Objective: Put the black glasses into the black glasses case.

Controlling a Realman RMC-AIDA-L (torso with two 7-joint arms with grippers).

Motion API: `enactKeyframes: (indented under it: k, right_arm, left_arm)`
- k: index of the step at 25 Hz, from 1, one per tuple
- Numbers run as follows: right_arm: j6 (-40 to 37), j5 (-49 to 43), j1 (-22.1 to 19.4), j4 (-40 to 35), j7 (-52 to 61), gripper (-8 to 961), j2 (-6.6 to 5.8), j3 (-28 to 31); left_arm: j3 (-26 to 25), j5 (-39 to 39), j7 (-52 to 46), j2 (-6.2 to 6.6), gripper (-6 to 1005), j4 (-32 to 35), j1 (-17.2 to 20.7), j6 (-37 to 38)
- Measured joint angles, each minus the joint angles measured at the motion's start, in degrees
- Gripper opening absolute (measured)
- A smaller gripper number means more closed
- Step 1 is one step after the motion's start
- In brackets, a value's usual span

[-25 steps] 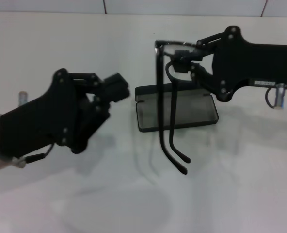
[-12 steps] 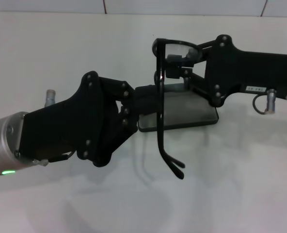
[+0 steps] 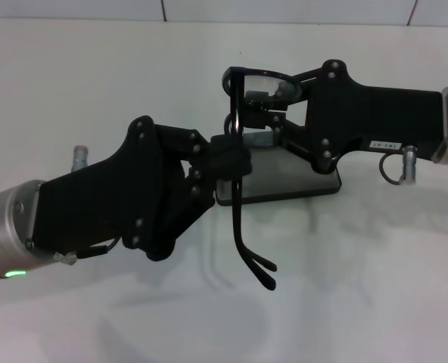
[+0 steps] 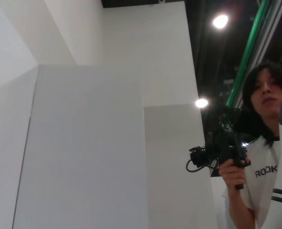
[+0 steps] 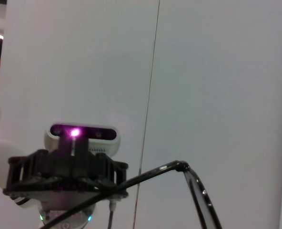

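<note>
While my right gripper (image 3: 263,97) clamps the thin black-framed clear-lensed glasses (image 3: 241,162) above the matte black oblong case (image 3: 300,181) mid-table toward the far edge, my left gripper (image 3: 228,157) pushes against their temples.

The right gripper (image 3: 258,102) is covering the far edge of the case (image 3: 300,181), and the left gripper (image 3: 228,159) is hiding its 9 o'clock end. Where the jaws are meeting the glasses (image 3: 239,181) is too dark to tell. The frame's lower part is running off the right wrist view.
</note>
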Motion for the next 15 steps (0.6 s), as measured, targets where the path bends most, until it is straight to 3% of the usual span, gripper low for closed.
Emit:
enactKeyframes:
  k: [15]
  right_arm:
    - [-0.62,0.98,0.03,0.22,-0.71,104,-0.03,-1.49]
  left_arm:
    - [0.03,-0.08,1.36,-0.13,33,-2.89,-0.41,-0.78]
